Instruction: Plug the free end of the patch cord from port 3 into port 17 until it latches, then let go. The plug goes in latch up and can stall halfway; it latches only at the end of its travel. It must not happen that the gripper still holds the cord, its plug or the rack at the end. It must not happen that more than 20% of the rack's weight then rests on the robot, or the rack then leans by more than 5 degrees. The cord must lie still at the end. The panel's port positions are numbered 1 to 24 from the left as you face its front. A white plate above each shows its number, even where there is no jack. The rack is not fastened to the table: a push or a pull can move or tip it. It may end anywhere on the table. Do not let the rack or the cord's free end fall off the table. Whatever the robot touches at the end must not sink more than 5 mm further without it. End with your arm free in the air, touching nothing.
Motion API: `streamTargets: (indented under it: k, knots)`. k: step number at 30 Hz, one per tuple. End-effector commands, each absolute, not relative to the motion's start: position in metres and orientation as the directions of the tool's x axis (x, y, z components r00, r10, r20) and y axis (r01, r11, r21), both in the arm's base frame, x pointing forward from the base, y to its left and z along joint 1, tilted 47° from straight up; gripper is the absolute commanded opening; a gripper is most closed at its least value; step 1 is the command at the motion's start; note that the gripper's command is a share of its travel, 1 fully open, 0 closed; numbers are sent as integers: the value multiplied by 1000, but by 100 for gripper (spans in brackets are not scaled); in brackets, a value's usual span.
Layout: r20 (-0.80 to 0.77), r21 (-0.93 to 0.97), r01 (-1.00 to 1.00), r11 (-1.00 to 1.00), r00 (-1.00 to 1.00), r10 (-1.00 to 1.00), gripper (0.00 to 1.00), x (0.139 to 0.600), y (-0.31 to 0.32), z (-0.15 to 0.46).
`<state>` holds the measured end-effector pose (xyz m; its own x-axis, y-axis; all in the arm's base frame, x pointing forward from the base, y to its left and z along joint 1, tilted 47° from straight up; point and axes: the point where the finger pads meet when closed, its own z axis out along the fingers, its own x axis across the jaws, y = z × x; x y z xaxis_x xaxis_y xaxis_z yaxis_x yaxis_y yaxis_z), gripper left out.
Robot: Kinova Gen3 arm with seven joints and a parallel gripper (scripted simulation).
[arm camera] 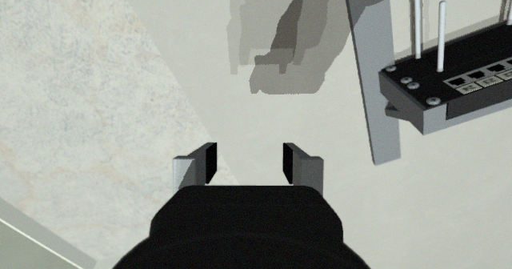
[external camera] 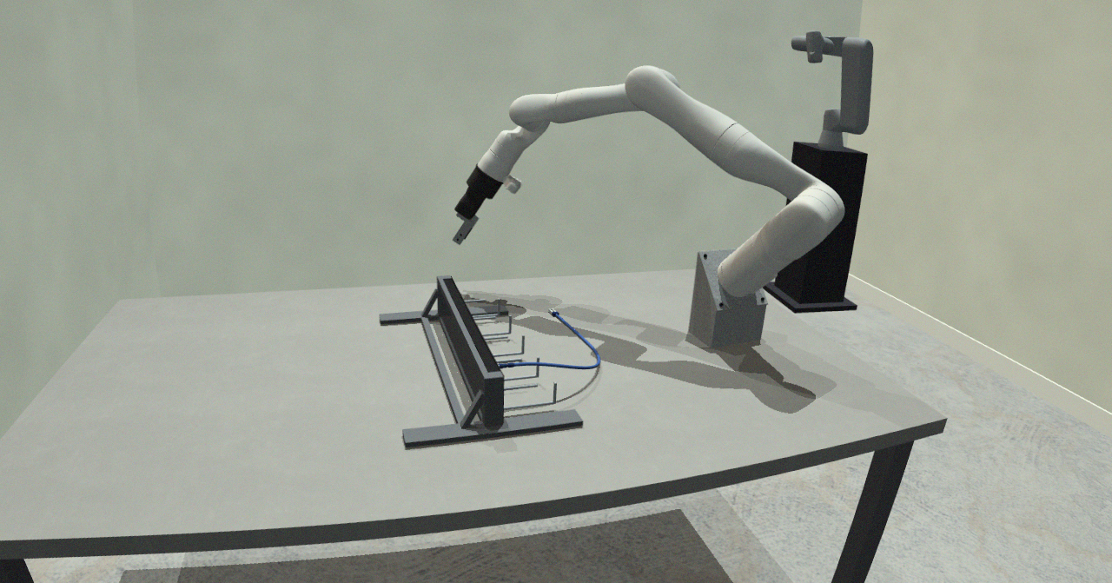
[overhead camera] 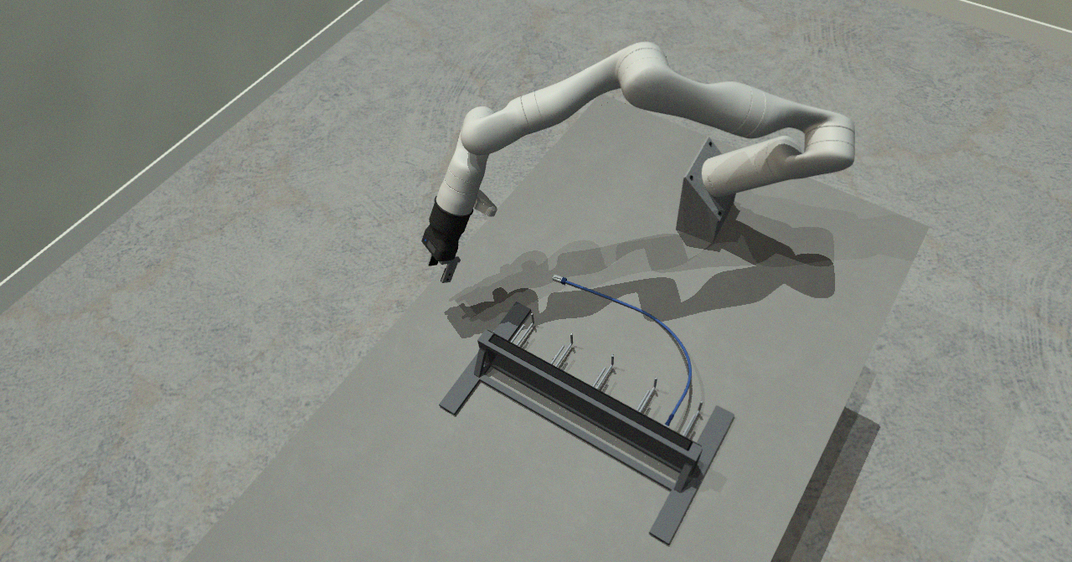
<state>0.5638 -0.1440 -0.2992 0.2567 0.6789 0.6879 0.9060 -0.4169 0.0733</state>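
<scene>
My gripper (overhead camera: 440, 270) (external camera: 459, 240) (arm camera: 250, 156) is open and empty, high above the table near its side edge, beyond one end of the rack (overhead camera: 592, 409) (external camera: 470, 330) (arm camera: 424, 73). The rack stands upright on two flat feet. The blue cord (overhead camera: 641, 311) (external camera: 567, 366) curves from the panel, near the end farther from my gripper, to its free plug (overhead camera: 559, 279) (external camera: 553, 312), which lies behind my gripper toward the arm's base. The plug is not in the wrist view. A few jacks (arm camera: 468, 88) show there; port numbers are not legible, and port 17 cannot be told.
Several thin bars with upright tips (overhead camera: 612, 361) (external camera: 522, 344) (arm camera: 441, 37) stick out from the panel's jack side. The rack's foot (overhead camera: 459, 391) (arm camera: 380, 113) nearest my gripper lies near the table's side edge. The arm's base block (overhead camera: 700, 210) (external camera: 723, 314) stands across from the jack side.
</scene>
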Motion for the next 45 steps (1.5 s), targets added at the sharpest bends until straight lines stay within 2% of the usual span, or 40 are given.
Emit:
streamTargets:
  k: [1, 26, 34, 45]
  knots:
    - [687, 76, 905, -418, 256, 680, 100, 565, -146, -298]
    - [679, 37, 896, -442, 302, 669, 100, 560, -141, -293]
    - [650, -61, 874, -482, 402, 645, 100, 538, -129, -282]
    - [476, -402, 705, -584, 706, 524, 100, 461, -86, -244]
